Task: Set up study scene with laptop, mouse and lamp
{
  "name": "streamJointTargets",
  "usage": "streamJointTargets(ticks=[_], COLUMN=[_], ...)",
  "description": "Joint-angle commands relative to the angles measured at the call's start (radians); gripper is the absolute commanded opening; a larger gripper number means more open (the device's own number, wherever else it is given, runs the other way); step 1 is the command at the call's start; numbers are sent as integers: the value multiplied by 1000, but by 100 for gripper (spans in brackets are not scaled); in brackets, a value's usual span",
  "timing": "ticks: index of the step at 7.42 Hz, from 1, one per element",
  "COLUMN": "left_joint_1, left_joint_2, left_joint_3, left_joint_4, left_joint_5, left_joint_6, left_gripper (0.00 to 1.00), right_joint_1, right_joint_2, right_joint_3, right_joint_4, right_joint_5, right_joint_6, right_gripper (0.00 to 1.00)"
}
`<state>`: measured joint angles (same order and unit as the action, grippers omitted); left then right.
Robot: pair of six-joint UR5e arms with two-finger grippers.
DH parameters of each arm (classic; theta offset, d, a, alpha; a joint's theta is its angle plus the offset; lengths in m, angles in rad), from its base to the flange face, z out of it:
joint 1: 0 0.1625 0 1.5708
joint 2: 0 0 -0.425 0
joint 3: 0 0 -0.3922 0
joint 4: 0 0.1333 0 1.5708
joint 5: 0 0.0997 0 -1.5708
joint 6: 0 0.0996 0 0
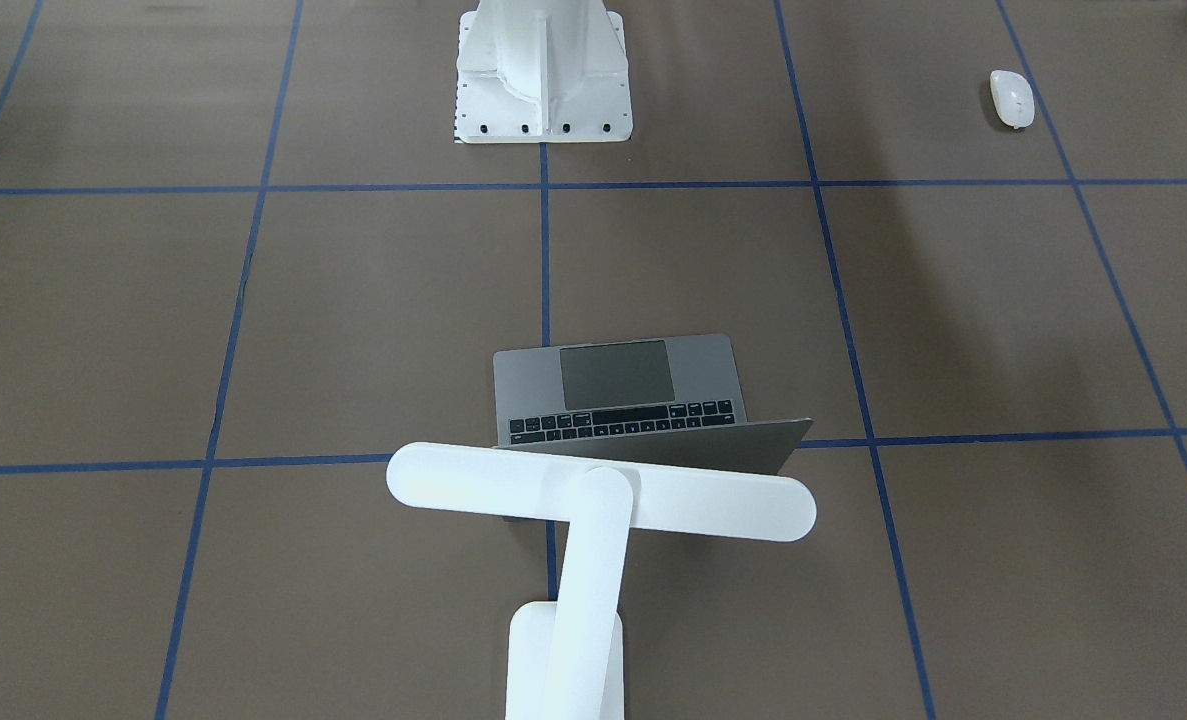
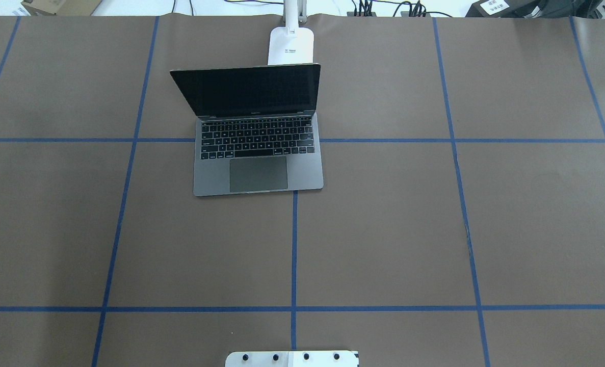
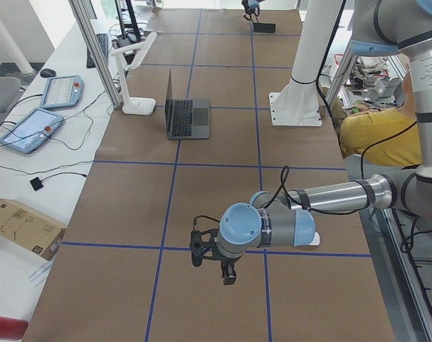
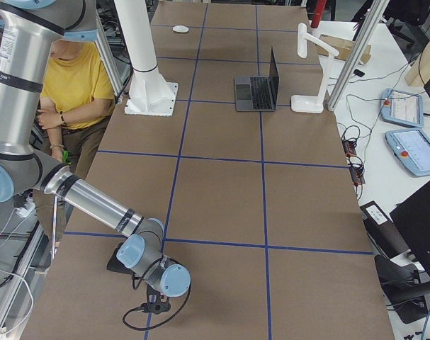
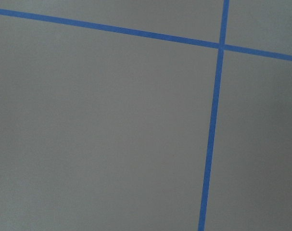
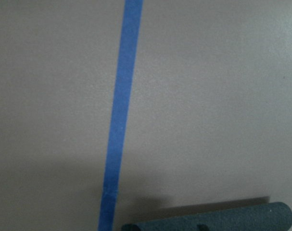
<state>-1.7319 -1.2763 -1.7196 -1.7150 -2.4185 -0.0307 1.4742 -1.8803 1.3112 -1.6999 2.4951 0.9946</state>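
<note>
The laptop [image 1: 643,395] stands open on the brown worktop [image 1: 963,320], just below the middle of the view. Its grey trackpad [image 1: 617,373] and black keys [image 1: 623,420] show above the plain grey back of its lid [image 1: 698,448]. The lamp [image 1: 593,495] is nearer the camera. Its long white bar [image 1: 453,482] runs crosswise and overlaps the lid's lower edge, and its flat arm [image 1: 585,600] leads down to the base [image 1: 525,650] at the bottom edge. The mouse [image 1: 1012,98] lies at upper right, well apart from both. A white ribbed pedestal [image 1: 543,85] with bolt holes stands at top centre. Blue tape lines [image 1: 545,250] divide the worktop into squares.
</note>
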Motion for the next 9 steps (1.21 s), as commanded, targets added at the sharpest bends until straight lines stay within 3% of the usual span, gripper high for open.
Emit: streamJointTargets(ticks=[1,5,6,7,9], left_joint_1=[0,0,0,0,0], left_joint_2=[0,0,0,0,0], left_joint_3=[0,0,-2,-3,-3], left_joint_4=[0,0,0,2,2], left_joint_5=[-1,-2,-2,-2,-2], left_joint_6=[0,-2,-2,-2,-2], left_gripper=[100,100,100,100,100], right_joint_1=[0,0,-5,-6,8], right_joint_2=[3,6,12,39,75], right_joint_3=[9,78,110,156,343], right_joint_4=[-1,-7,-15,-94,-267], right_joint_5=[-1,-7,-42,-67,-58], right_joint_6=[-2,-1,2,6,15], right_gripper=[4,0,0,0,0])
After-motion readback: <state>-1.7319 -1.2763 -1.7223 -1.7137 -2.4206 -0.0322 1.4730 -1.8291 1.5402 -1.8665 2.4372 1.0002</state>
